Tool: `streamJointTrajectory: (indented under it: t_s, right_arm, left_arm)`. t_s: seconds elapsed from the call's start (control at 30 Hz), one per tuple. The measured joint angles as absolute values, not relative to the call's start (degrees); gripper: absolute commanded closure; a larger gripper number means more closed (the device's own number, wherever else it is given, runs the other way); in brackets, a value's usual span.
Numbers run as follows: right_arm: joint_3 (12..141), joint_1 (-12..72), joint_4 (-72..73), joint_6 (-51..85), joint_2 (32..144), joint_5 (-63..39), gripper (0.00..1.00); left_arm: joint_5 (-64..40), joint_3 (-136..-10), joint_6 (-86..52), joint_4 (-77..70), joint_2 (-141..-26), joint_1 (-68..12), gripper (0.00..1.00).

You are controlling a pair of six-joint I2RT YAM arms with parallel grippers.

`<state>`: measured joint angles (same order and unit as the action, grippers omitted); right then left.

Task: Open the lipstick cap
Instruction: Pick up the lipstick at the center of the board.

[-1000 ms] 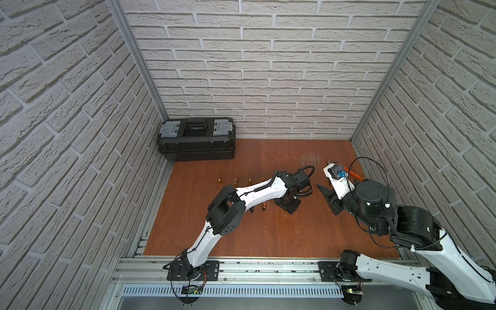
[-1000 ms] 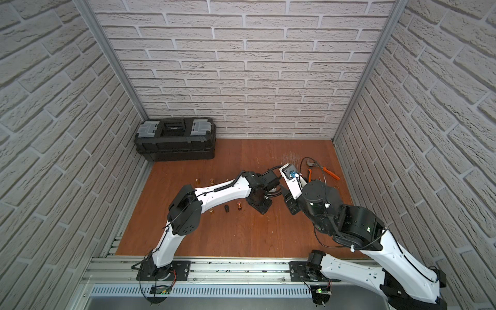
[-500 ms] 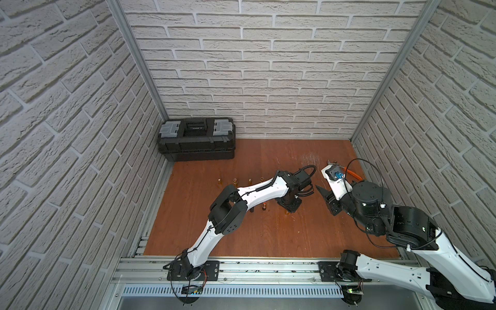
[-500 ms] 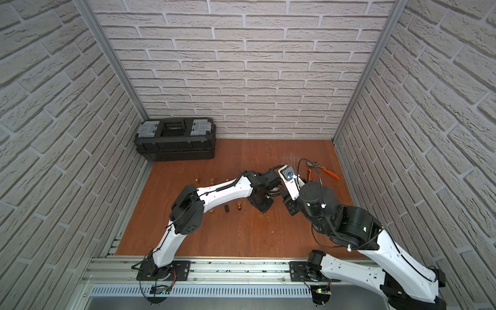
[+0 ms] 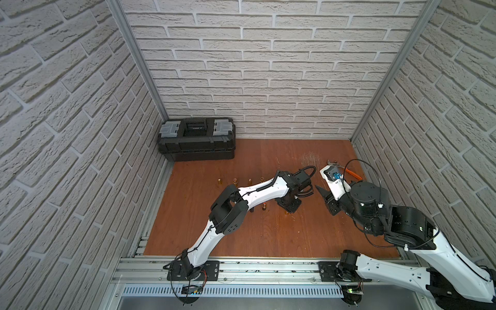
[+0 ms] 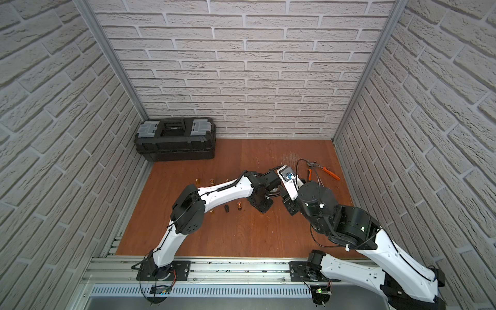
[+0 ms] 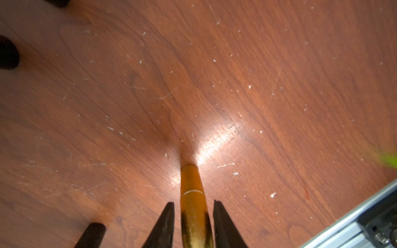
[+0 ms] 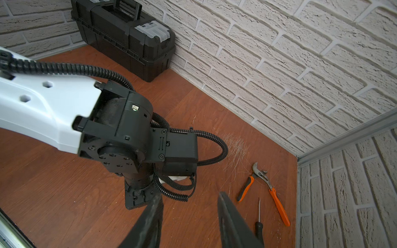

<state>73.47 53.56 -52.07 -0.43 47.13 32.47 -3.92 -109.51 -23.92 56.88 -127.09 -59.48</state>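
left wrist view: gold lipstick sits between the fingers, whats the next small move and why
Probably close the left gripper onto the lipstick. It stands upright on the table between the fingers, with a thin gap on each side, so nothing grips it yet. The right gripper is open and empty, apart from it, and likely needs the tube held firm before pulling.

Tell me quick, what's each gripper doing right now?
Left gripper: open, jaws straddling the gold lipstick, thin gaps either side, not yet clamped.
Right gripper: open, holding nothing.
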Motion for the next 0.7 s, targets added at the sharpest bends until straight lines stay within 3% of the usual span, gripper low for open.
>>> streamJointTrajectory:
  t_s: [0.13,0.3,0.5,0.7]
  right_arm:
    - [73.43,53.56,-52.07,-0.43,47.24,32.53,0.57]
    - [72.93,53.56,-51.94,-0.75,47.31,32.36,0.57]
    - [72.9,53.56,-52.77,-1.98,49.58,30.52,0.58]
    - [69.56,53.56,-52.64,-1.67,51.2,26.02,0.58]
  left_arm:
    - [-3.92,-109.54,-23.79,56.9,-127.11,-59.51,0.86]
    - [-4.01,-109.56,-24.03,56.93,-127.09,-59.31,0.91]
    - [-7.14,-109.43,-25.28,57.67,-123.66,-56.97,0.91]
    - [-15.09,-108.57,-27.18,58.89,-109.86,-48.82,0.9]
